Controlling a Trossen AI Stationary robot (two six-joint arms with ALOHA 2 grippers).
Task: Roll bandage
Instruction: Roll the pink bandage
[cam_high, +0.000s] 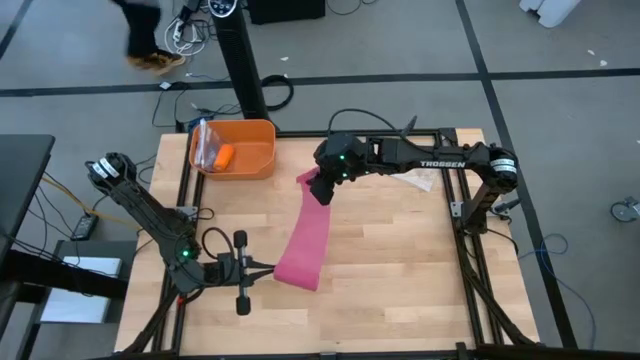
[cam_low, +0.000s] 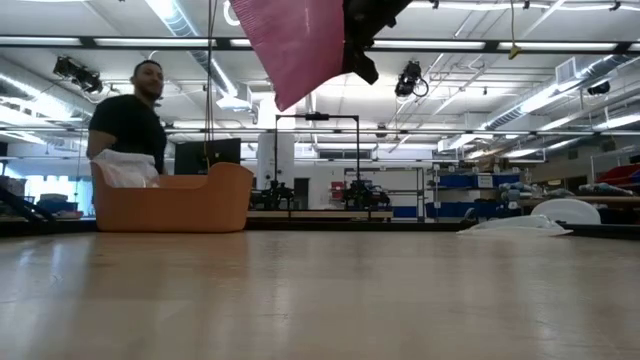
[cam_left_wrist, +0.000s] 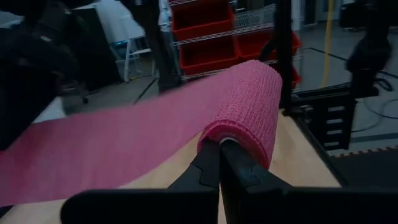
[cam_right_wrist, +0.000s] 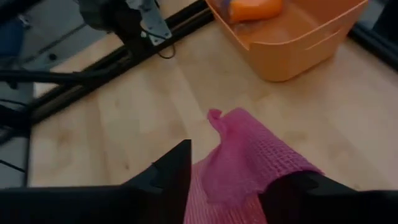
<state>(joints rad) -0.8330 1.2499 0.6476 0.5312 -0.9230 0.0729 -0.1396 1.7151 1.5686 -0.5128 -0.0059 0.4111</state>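
The bandage, a magenta-pink strip, is seen stretched diagonally across the wooden bench in the high view, from near the front-left up toward the back-centre. The lower end is wound into a roll, and that roll is clamped by the left pincer, fingers shut on its core; the roll lies w/ its axis running forward from the fingers. The left arm is raised above the bench's left-front.

The upper end of the strip is at the right pincer, raised above the bench near the back-centre. In the right wrist view the loose pink end is seen bunched between the two dark fingers, which stand apart; whether the cloth is still pinched can't be told. In the low view the strip hangs from the top edge, well clear of the bench.

An orange bin sits at the back-left corner, w/ a small orange object and clear plastic inside. A person is seen beyond the bin.
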